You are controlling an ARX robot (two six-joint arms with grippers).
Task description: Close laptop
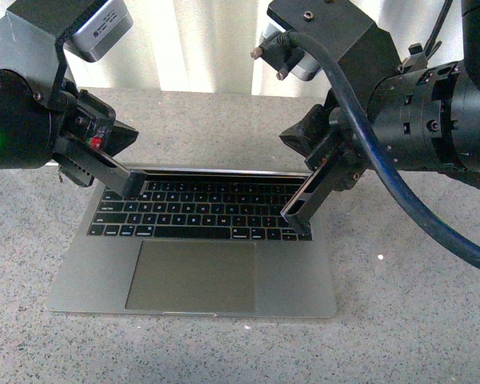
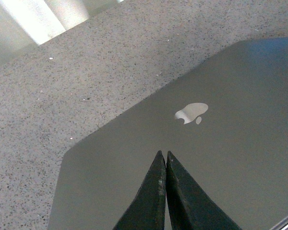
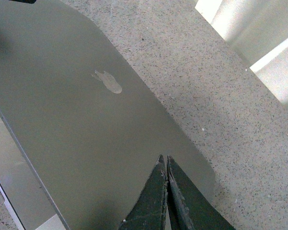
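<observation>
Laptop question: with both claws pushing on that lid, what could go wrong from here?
1. The left gripper and right gripper are shut to narrow tips that seem to press on the lid. Such tips may slip or scratch the metal.
2. If one arm pushes faster than the other, the lid could twist.
3. The laptop lies loose on the table, so a push might slide it rather than close it.

In the front view the laptop (image 1: 192,276) kept its screen out of sight, and the key legends were too small to read. Both wrist views cut off its lid (image 2: 230,158) at their edges, along with the bases of the left gripper (image 2: 163,154) and right gripper (image 3: 163,158).
</observation>
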